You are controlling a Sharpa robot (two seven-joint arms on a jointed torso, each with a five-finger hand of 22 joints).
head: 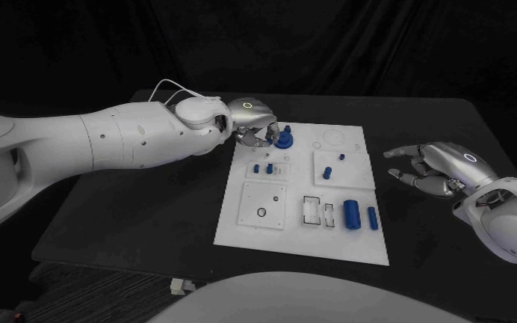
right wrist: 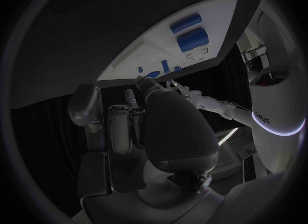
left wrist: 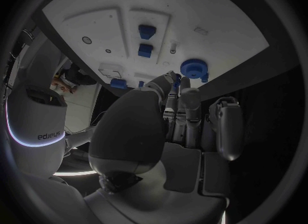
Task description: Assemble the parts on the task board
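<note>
Head view: the left hand (head: 253, 122) sits at the far left corner of the white task board (head: 243, 235), fingers curled down beside a round blue gear-like part (head: 283, 142); whether they grip it I cannot tell. The right hand (head: 436, 167) hovers off the board's right edge over the black desk (head: 140, 211), fingers apart, holding nothing. Two smooth blue cylinders (head: 351, 214) lie near the board's near right corner.

Left wrist view: the ridged blue part (left wrist: 194, 68) sits just beyond the silver fingertips (left wrist: 168, 78). A slightly off-centre press could tilt or jam it, I judge.

Right wrist view: the open right hand (right wrist: 138, 118) faces the board's matte, hard-looking plate (right wrist: 212, 16).
</note>
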